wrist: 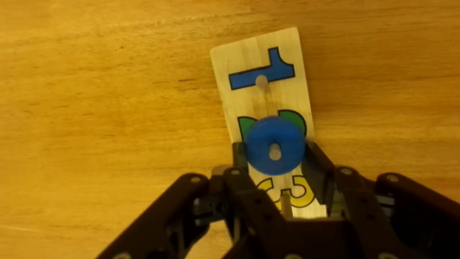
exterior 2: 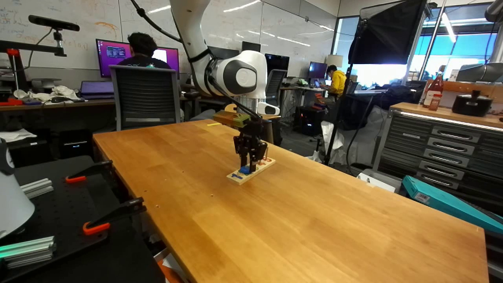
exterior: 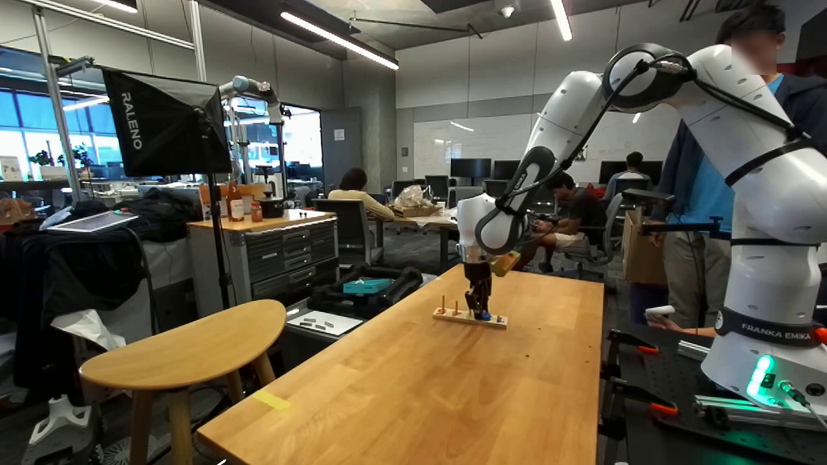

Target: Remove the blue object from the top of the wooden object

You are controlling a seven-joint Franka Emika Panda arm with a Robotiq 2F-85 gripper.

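Pincer (wrist: 275, 151) clamped on blue ring (wrist: 275, 129). Wrist view alone: peg (wrist: 275, 152) through ring, yellow 3 (wrist: 304, 202) on wooden strip (wrist: 244, 102).

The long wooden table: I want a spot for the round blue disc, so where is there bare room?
The long wooden table shows bare wood between the flat tan wooden strip and the yellow tape, and from that strip to the edge beside the teal box. Crowded: the strip itself, where the black gripper straddles the round blue disc among wooden pegs.
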